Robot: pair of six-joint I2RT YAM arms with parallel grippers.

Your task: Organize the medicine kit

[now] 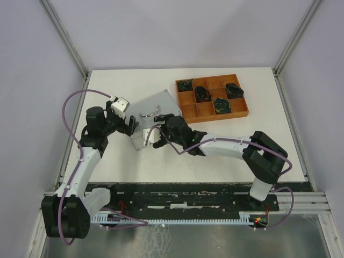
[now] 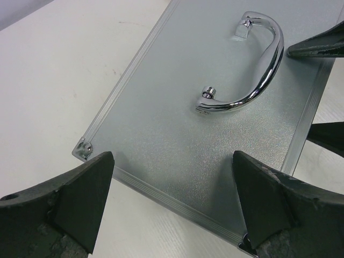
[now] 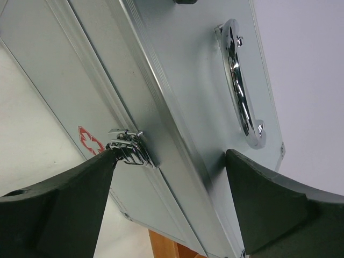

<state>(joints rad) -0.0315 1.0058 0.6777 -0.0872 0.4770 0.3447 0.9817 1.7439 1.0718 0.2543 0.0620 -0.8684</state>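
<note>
The medicine kit (image 1: pixel 153 114), a silver-grey metal case, lies closed on the white table with its chrome handle (image 2: pixel 252 70) on top. My left gripper (image 1: pixel 130 127) is at the case's left end. Its fingers stand wide open over the lid's near edge (image 2: pixel 172 161) and hold nothing. My right gripper (image 1: pixel 160 137) is at the front side and straddles the lid's front rim (image 3: pixel 171 156), open. One of its fingertips (image 3: pixel 105 161) touches the chrome latch (image 3: pixel 128 148), beside the red mark (image 3: pixel 90 141). The other rests by the lid top.
A brown wooden compartment tray (image 1: pixel 242 113) stands just right of the case, with dark bundled items (image 1: pixel 222 104) in several cells. Grey walls enclose the table on the left, back and right. The arm bases sit on the black rail at the near edge.
</note>
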